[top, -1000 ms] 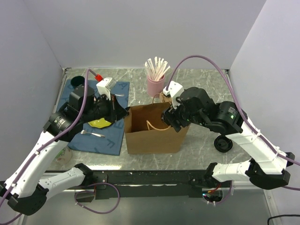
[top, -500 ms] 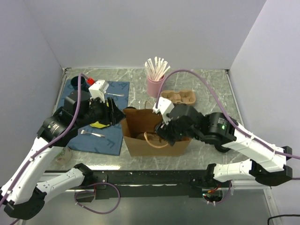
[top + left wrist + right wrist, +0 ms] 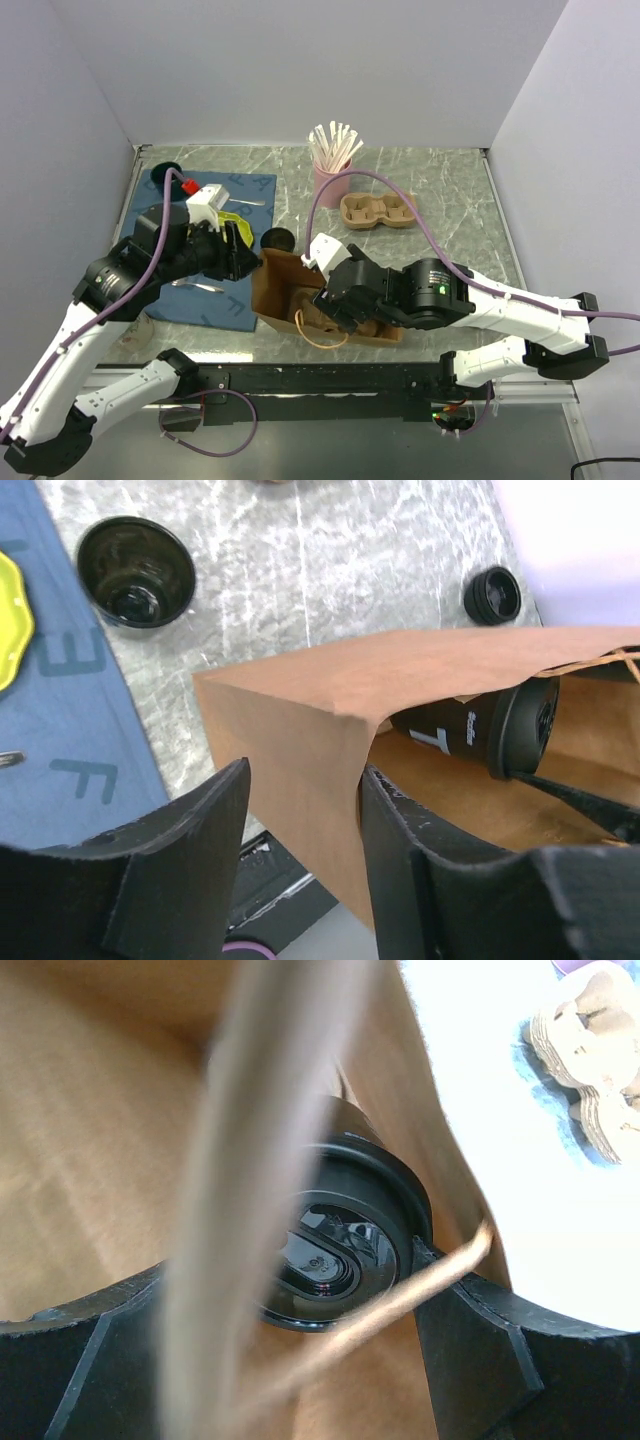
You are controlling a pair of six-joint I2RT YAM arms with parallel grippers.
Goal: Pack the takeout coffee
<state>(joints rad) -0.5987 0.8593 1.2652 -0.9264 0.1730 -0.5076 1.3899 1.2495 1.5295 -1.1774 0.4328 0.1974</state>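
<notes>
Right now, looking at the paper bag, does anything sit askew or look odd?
Yes. The paper bag sits skewed and tilted rather than standing square. The black coffee cup inside it lies on its side, not upright. The left gripper straddles the bag's wall.

Left tool (image 3: 305,790) straddles the brown paper bag (image 3: 330,695) at its left wall, one finger outside, one inside. Lidded black cup (image 3: 480,735) lies on its side within. On the counter (image 3: 330,570) beyond: open black cup (image 3: 135,570), loose black lid (image 3: 492,593), blue mat (image 3: 60,710).
</notes>
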